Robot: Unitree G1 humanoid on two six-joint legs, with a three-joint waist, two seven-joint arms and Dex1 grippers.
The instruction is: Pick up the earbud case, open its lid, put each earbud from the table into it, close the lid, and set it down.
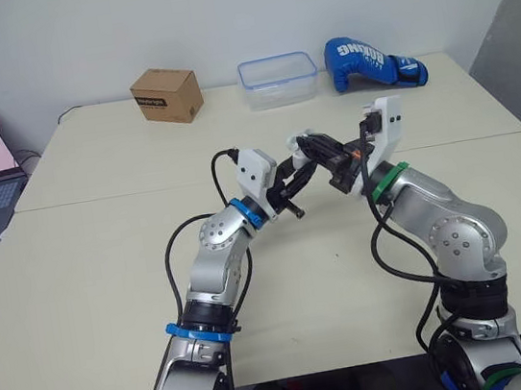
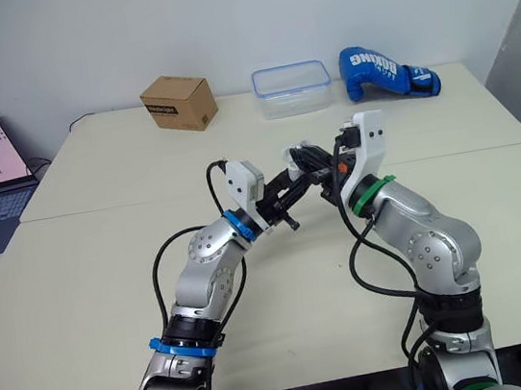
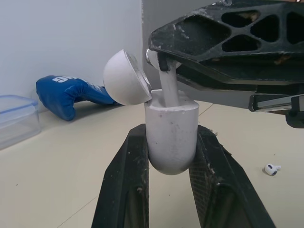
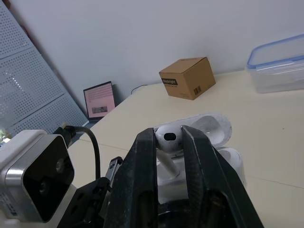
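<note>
the white, rounded earbud case (image 3: 171, 135) is held upright in the left claw (image 3: 171, 142), its domed lid (image 3: 124, 78) tipped open. one white earbud (image 4: 167, 138) is gripped in the right claw (image 4: 167, 133), stem down at the case's mouth. a second earbud (image 3: 271, 169) is laid on the counter (image 3: 57, 180) nearby.

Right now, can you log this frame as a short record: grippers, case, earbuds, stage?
left gripper: shut on earbud case, above table
lid: open
right gripper: shut on earbud, stem at case mouth
second earbud: lying on table
stage: one earbud at the case, one left, lid not yet closed
far edge: cardboard box, plastic container, boxing glove
</note>
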